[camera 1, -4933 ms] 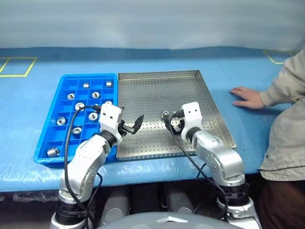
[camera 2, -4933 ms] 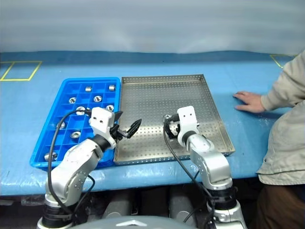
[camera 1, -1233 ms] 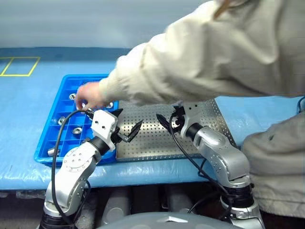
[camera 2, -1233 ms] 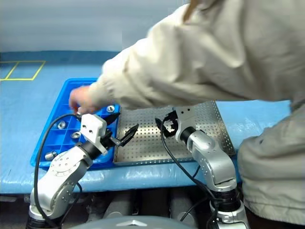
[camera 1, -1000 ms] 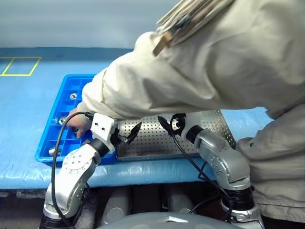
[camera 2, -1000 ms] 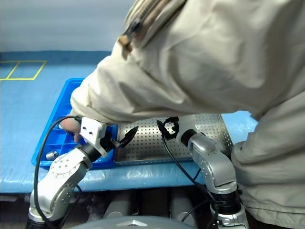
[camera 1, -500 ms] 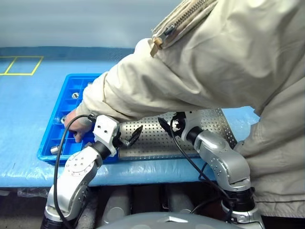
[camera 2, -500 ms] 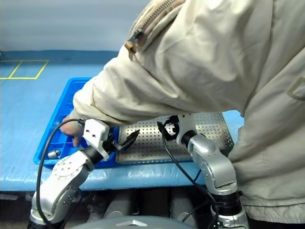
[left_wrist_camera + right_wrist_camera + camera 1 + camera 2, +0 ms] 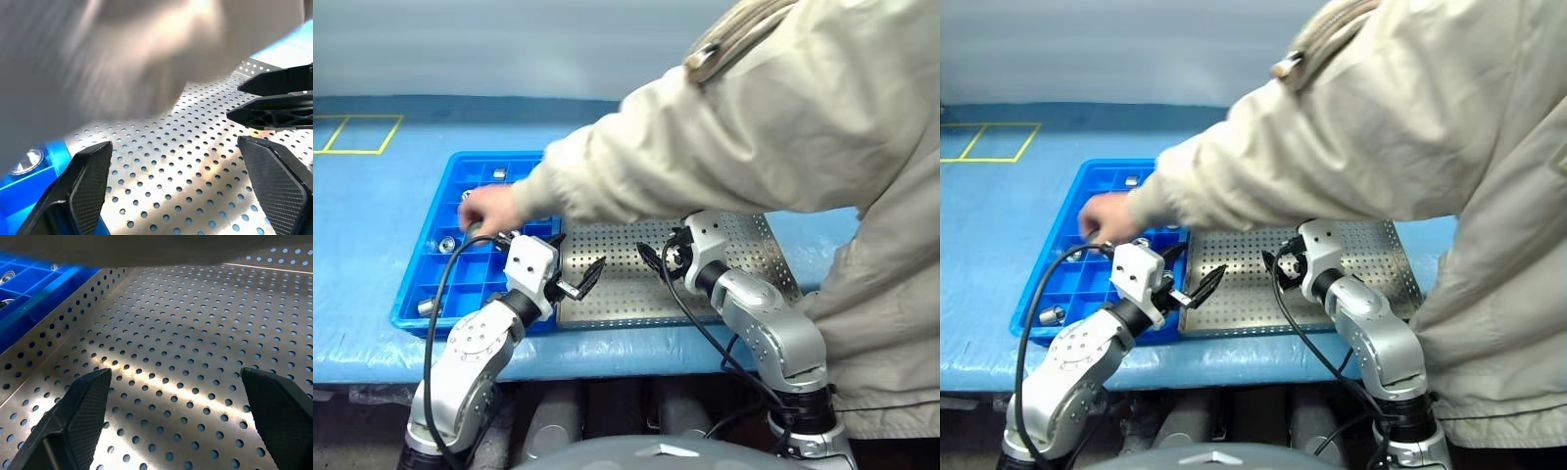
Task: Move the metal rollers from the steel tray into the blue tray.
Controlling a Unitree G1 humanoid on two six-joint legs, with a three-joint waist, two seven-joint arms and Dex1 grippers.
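Note:
The blue tray (image 9: 412, 291) lies at the left, and metal rollers rest in its compartments, such as one at the front (image 9: 426, 305) and one at the back (image 9: 499, 174). Touching its right side is the steel tray (image 9: 626, 286); a person's sleeve hides its far half, and its near perforated floor is bare. My left gripper (image 9: 573, 258) hangs open over the seam between the two trays. Over the steel tray's middle my right gripper (image 9: 658, 257) stands open. Both wrist views show wide-apart fingers (image 9: 85, 188) (image 9: 80, 418) with nothing between them.
A person in a beige jacket leans in from the right, one arm (image 9: 724, 147) stretched across the steel tray and the hand (image 9: 489, 208) above the middle of the blue tray. The table is covered in blue sheeting (image 9: 362, 206).
The person's hand has risen from the blue tray's front compartments toward its middle, and the body has drawn back to the right. Both grippers have kept still and open.

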